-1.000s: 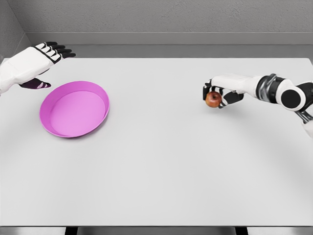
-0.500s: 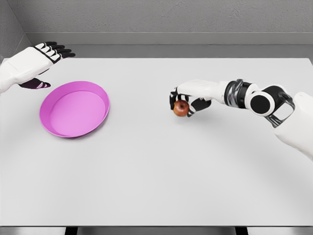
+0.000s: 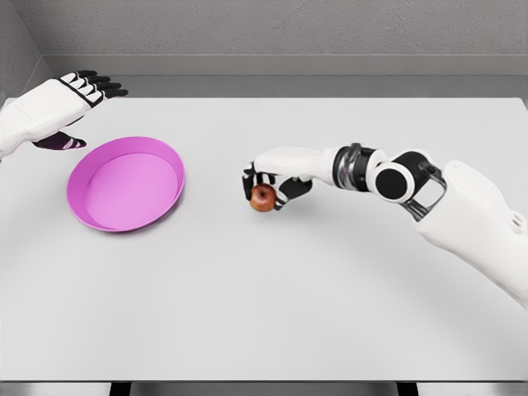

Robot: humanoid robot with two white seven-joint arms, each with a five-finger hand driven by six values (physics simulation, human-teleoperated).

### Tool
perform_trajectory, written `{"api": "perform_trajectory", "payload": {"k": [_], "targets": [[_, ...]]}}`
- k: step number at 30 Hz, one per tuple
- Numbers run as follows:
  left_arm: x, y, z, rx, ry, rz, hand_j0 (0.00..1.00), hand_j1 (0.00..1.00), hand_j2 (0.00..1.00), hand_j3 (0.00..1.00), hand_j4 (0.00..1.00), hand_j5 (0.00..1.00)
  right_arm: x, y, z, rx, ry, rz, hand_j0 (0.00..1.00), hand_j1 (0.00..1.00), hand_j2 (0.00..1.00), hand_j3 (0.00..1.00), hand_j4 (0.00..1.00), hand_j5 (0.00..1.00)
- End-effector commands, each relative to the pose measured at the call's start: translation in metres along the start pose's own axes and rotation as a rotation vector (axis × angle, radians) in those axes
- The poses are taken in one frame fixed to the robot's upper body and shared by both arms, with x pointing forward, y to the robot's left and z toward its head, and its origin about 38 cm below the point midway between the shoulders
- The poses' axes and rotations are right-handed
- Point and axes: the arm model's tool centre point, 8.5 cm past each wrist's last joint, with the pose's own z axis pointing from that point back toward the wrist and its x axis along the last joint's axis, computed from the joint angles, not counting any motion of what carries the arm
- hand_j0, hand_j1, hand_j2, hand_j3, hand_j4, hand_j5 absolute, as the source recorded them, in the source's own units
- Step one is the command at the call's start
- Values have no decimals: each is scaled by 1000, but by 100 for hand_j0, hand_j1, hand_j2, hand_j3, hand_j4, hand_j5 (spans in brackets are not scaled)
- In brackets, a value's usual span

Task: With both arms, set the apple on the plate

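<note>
A small red apple is held in my right hand, whose fingers are curled around it just above the white table, near the middle. The right arm stretches in from the right edge. A pink plate lies on the table's left side, roughly a hand's width left of the apple. My left hand hovers open above the table's far left corner, behind the plate, fingers extended and holding nothing.
The white table fills most of the view, with a grey wall behind its far edge and a dark gap below its near edge.
My right hand has carried the apple leftward from the table's right side to near the centre, closer to the plate. The left hand has stayed put.
</note>
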Motion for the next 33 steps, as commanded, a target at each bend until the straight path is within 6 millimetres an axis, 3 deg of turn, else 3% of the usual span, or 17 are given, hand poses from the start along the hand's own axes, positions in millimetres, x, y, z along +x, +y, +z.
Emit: {"api": "perform_trajectory", "payload": {"k": [1, 16, 17, 18, 25, 27, 29, 33], "targets": [[0, 1, 0, 5, 1, 4, 100, 100, 100, 100, 100, 100, 3, 1, -6, 3, -9, -4, 42, 42, 42, 42, 42, 42], [0, 1, 0, 5, 0, 4, 100, 100, 100, 100, 100, 100, 10, 3, -14, 21, -18, 13, 44, 44, 44, 44, 44, 44], [0, 1, 0, 5, 0, 4, 100, 100, 100, 100, 100, 100, 10, 3, -14, 21, -17, 12, 65, 65, 65, 65, 65, 65], [0, 1, 0, 5, 0, 4, 100, 100, 100, 100, 100, 100, 10, 3, -14, 21, -11, 6, 100, 100, 100, 100, 100, 100], [0, 1, 0, 7, -1, 5, 100, 100, 100, 100, 100, 100, 4, 0, -7, 13, 17, 0, 100, 100, 100, 100, 100, 100], [0, 1, 0, 7, -1, 5, 100, 100, 100, 100, 100, 100, -23, -9, 22, -13, 87, 7, 100, 100, 100, 100, 100, 100], [0, 2, 1, 7, 0, 2, 100, 100, 100, 100, 100, 100, -52, -32, 79, -99, 178, 24, 100, 100, 100, 100, 100, 100], [2, 2, -1, 3, -6, -7, 100, 100, 100, 100, 100, 100, -79, -40, 139, -167, 237, 51, 100, 100, 100, 100, 100, 100]]}}
